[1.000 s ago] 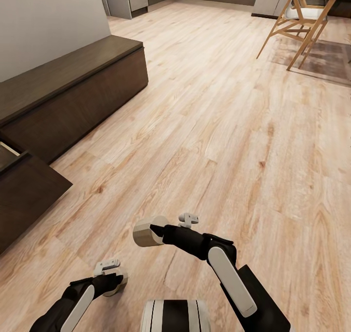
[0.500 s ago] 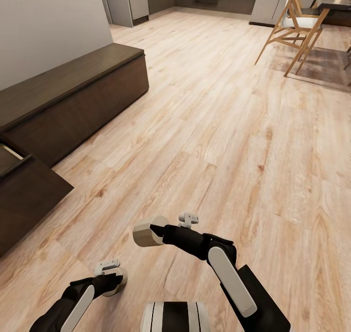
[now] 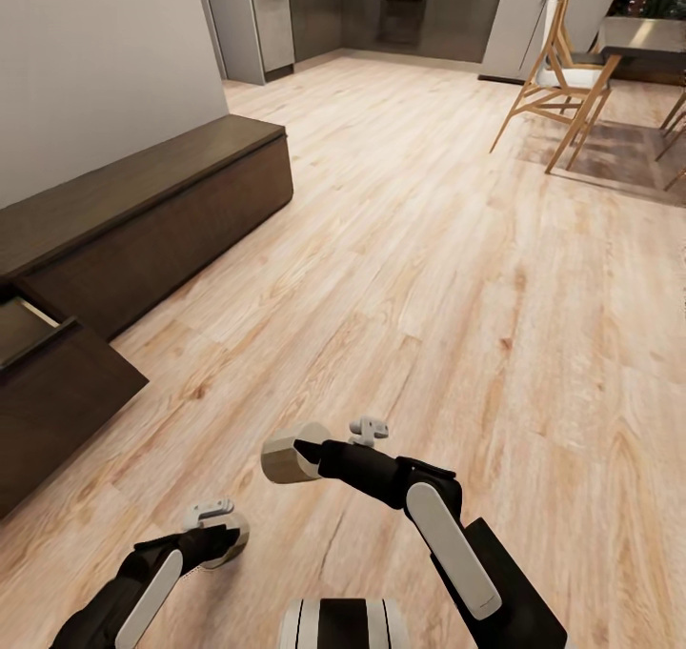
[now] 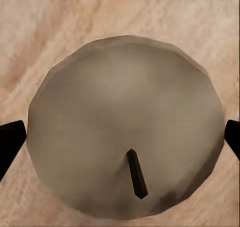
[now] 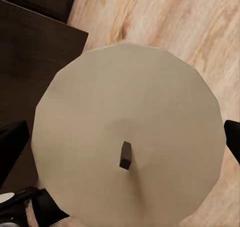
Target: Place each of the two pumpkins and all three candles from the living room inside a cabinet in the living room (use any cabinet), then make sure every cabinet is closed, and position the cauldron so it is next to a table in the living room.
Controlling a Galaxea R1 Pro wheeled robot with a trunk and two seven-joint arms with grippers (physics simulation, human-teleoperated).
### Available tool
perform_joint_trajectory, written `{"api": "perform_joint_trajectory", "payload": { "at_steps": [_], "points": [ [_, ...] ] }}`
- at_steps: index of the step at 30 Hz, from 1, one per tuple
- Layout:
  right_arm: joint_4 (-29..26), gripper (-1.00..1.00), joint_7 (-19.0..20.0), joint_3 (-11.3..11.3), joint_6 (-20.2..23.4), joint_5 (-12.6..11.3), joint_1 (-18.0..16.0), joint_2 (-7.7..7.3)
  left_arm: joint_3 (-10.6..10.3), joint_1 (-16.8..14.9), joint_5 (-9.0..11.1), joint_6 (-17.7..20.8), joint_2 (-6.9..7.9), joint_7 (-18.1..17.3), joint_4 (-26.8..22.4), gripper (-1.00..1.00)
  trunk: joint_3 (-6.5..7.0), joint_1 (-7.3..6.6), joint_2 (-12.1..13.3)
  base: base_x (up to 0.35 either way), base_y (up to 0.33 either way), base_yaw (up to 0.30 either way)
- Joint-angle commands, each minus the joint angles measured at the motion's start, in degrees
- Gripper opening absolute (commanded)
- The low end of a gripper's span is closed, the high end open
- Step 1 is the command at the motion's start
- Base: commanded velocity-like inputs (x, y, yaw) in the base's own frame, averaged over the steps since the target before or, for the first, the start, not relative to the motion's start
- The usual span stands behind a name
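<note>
a candle (image 4: 125,122) in each set of jaws

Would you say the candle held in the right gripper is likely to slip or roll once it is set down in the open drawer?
The candle looks smooth and round, gripped only at its sides by the right gripper, so it may slip if jolted. It seems stubby with a wide face, so upright it probably stands steady in the drawer; laid sideways, it would likely roll.
</note>
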Motion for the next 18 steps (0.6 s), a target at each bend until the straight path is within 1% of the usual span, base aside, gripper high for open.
{"api": "perform_joint_trajectory", "payload": {
  "at_steps": [1, 4, 6, 9, 10, 11, 14, 15, 18],
  "points": [
    [0.0, -1.00, -0.6, 0.0, 0.1, -0.6, 0.0, -0.01, -0.1, 0.0, 0.6, 0.3, 0.16, 0.6, -0.7, -1.00, 0.18, -0.03, 0.0, 0.000, 0.000, 0.000],
    [0.2, -1.00, -0.7, 0.0, -0.1, -0.6, 0.0, 0.00, 0.0, 0.0, 0.6, 0.5, 0.28, 0.7, -1.3, -1.00, 0.85, -0.11, 0.0, 0.000, 0.000, 0.000],
    [0.2, -1.00, -0.7, 0.0, -0.2, -0.6, 0.0, -0.03, 0.1, 0.0, 0.6, 1.3, 0.38, 0.7, -1.8, -1.00, 1.29, -0.16, 0.1, 0.000, 0.000, 0.000],
    [0.2, -1.00, -0.8, -0.1, -0.2, -0.6, -0.1, -0.08, 0.4, 0.0, 0.4, 4.8, 0.50, 0.8, -4.8, -1.00, 1.96, -0.24, 0.1, 0.000, 0.000, 0.000],
    [0.3, -1.00, -0.8, -0.1, -0.3, -0.6, -0.1, -0.15, 1.1, 0.0, 0.4, 6.4, 0.57, 0.9, -5.9, -1.00, 2.18, -0.26, 0.1, 0.000, 0.000, 0.000],
    [0.3, -1.00, -0.8, -0.6, -0.3, -0.6, -0.1, -0.20, 2.7, 0.1, 0.4, 9.0, 0.90, 0.9, -7.5, -1.00, 2.40, -0.29, 0.1, 0.000, 0.000, 0.000],
    [0.3, -1.00, -0.9, -1.3, -0.1, -0.6, -0.1, -0.24, 7.1, 0.2, 0.2, 14.6, 1.76, 1.0, -9.8, -1.00, 3.06, -0.37, 0.2, 0.000, 0.000, 0.000],
    [0.3, -1.00, -0.9, -1.5, 0.0, -0.6, -0.1, -0.25, 9.8, 0.2, 0.2, 17.8, 2.82, 1.0, -10.8, -1.00, 3.29, -0.39, 0.2, 0.000, 0.000, 0.000],
    [0.3, -1.00, -1.0, -1.6, 0.2, -0.6, -0.1, -0.25, 13.0, 0.3, 0.4, 21.7, 4.90, 0.9, -12.0, -1.00, 3.95, -0.47, 0.2, 0.000, 0.000, 0.000]
  ]
}}
